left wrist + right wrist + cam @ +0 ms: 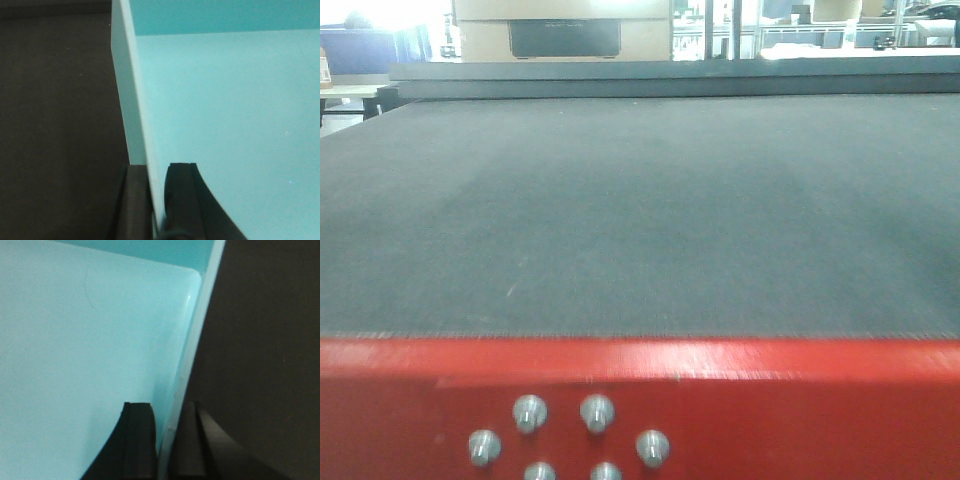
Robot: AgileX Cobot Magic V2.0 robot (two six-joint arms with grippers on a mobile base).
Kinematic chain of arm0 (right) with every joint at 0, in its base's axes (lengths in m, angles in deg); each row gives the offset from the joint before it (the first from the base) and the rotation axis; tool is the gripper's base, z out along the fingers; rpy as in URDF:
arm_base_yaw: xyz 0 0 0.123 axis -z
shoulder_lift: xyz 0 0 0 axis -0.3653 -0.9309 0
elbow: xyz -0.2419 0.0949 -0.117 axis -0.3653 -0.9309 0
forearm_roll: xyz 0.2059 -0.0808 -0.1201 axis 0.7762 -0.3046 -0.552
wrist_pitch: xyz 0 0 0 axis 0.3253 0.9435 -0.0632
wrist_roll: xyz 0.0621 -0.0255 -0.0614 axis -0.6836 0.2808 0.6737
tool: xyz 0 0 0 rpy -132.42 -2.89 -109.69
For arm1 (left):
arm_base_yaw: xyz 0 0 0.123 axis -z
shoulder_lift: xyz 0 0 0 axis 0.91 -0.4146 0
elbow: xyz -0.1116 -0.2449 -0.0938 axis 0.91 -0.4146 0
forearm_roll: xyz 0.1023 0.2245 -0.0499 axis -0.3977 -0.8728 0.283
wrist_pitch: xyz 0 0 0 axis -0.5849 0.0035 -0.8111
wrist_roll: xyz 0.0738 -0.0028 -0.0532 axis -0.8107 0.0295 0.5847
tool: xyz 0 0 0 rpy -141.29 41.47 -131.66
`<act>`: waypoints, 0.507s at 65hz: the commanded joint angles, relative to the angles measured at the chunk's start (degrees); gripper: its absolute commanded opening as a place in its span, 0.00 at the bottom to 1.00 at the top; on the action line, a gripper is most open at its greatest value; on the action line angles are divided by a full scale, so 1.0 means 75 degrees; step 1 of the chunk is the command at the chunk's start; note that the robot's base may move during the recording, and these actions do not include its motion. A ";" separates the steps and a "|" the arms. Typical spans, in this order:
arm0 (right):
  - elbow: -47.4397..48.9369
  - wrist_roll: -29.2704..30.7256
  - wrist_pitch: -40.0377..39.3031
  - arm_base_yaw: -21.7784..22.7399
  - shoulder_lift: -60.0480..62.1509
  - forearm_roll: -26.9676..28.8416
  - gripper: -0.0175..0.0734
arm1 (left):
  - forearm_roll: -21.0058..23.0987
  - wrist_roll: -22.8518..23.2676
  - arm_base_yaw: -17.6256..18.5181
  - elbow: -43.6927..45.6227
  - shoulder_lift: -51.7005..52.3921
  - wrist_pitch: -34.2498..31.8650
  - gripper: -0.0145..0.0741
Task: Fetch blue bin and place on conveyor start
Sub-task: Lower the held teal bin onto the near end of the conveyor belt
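1. Left tool (156,172): clamped on the bin's (225,125) left wall, one finger inside, one outside.
2. Right tool (165,410): same pinch on the right wall.
3. Bin sits between both tools, open side up, floor facing the wrist cameras. Long axis: can't tell.
4. Dark surface (55,125) outside both walls; contact unclear.
5. Front view: belt (640,220), red strip (720,365) along its near edge.

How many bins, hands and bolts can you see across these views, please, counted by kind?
bin: 1
hands: 2, the left hand and the right hand, each clamped on a wall of the bin
bolts: 6
total: 9
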 commanded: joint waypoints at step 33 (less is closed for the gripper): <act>0.0079 0.0203 -0.0252 -0.0020 0.0086 0.0150 0.03 | 0.0301 -0.0101 0.0042 0.0076 0.0122 -0.0454 0.04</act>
